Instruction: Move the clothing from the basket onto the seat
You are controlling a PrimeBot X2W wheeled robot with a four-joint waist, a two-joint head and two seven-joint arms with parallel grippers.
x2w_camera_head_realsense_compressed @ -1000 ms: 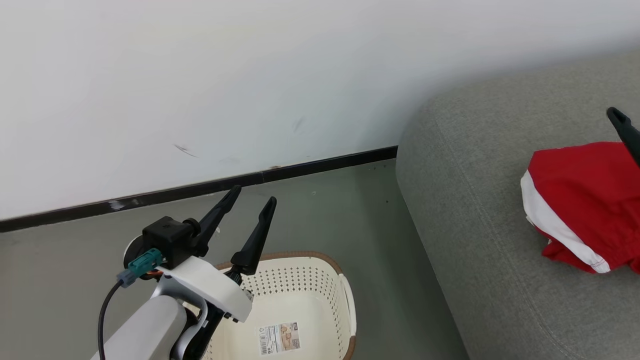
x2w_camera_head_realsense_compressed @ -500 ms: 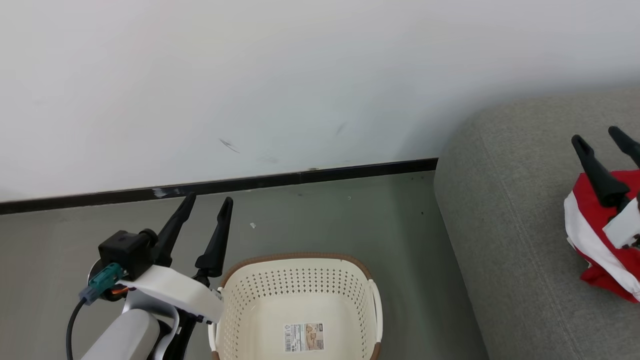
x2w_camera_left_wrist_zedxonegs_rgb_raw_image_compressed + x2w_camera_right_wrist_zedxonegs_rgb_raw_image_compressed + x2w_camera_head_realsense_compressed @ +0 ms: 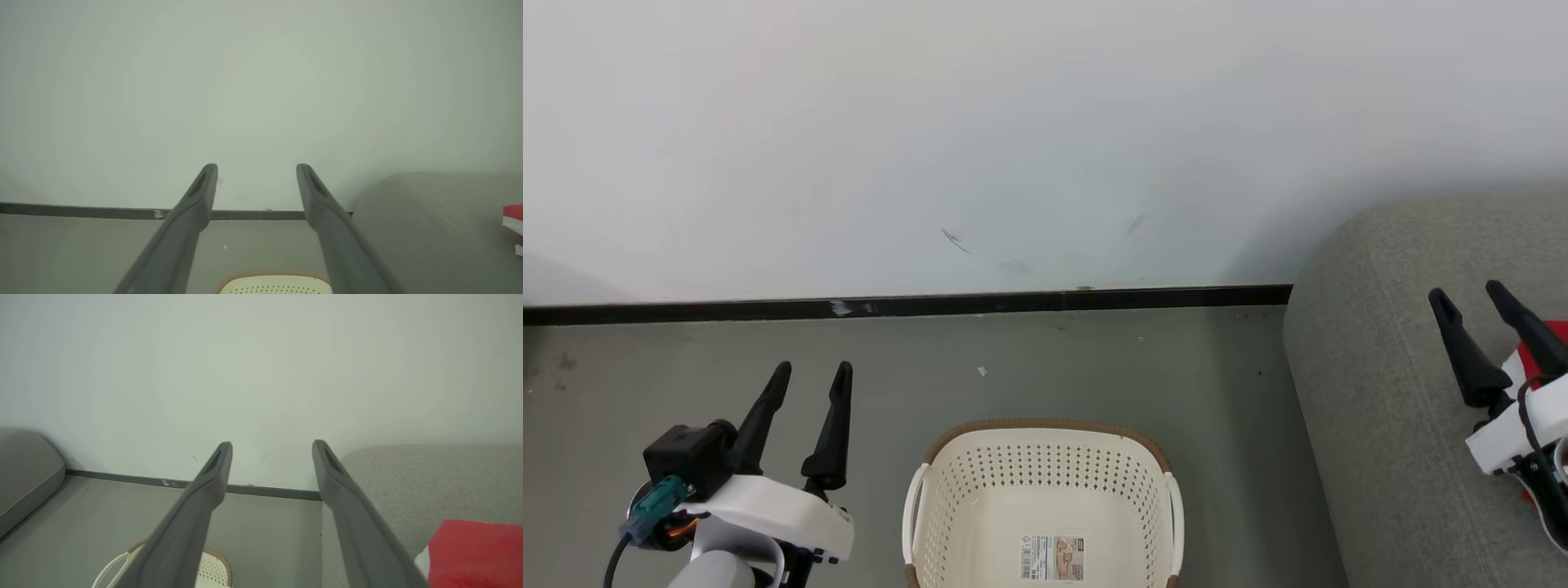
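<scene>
Left gripper (image 3: 813, 369) spread, head view, basket (image 3: 1045, 425) label (image 3: 1052, 558)

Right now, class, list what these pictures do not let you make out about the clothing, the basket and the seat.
Clothing: head view, mostly behind the right gripper and cut by the right edge; any print unseen.
Basket: head view, near part cut by the bottom edge; contents there unknown.
Label sticker: head view, too small to read.
Seat: head view, cut by the right and bottom edges; full extent unknown.
</scene>
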